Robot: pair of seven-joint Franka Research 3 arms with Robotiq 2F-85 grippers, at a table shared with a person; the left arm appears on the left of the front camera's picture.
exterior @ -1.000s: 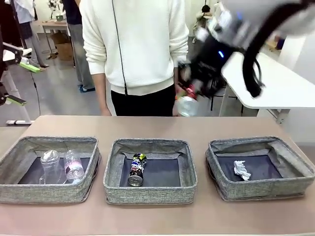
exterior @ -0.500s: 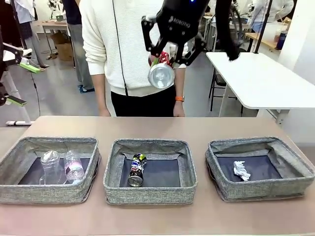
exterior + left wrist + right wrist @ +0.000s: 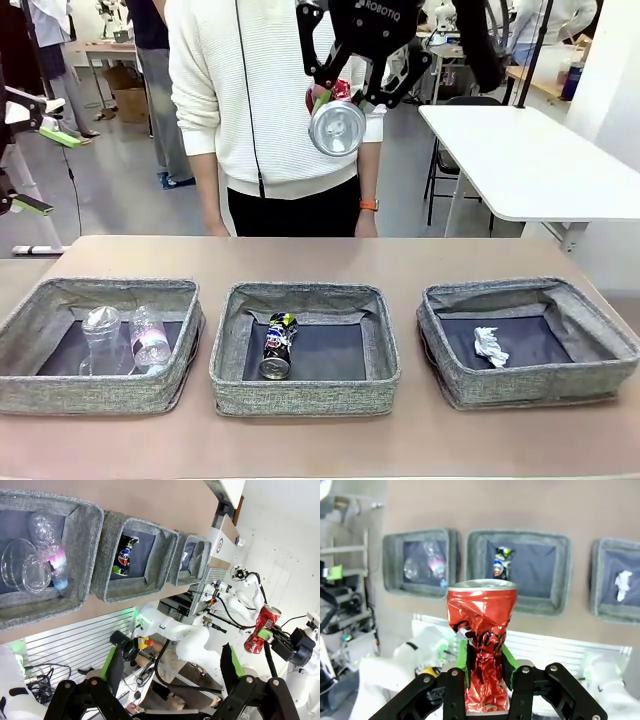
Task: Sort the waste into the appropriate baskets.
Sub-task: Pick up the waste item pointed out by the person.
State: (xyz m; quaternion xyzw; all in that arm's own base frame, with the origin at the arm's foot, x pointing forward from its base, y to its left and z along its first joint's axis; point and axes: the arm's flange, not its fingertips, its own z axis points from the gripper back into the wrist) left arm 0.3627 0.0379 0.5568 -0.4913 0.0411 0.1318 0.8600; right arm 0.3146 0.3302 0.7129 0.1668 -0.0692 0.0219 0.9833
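Right gripper (image 3: 345,92) is clamped on the crushed red can (image 3: 336,124), pads pinching its dented midsection; can's open end sticks out past the fingertips. It hangs high above the table, well apart from all three baskets, approx. over the middle basket (image 3: 305,400).

Left gripper (image 3: 171,667): fingers spread, nothing btwn them.

Already sorted:
- left basket (image 3: 95,395): clear plastic cup (image 3: 101,338) and clear plastic bottle (image 3: 149,335), side by side.
- middle basket: dark multicoloured can (image 3: 277,345), lying down.
- right basket (image 3: 530,385): crumpled white paper wad (image 3: 491,346).

Left to do, in my judgement: red can only. It belongs w/ the other can, so lower and let go over the middle basket. No other litter seen on the table.
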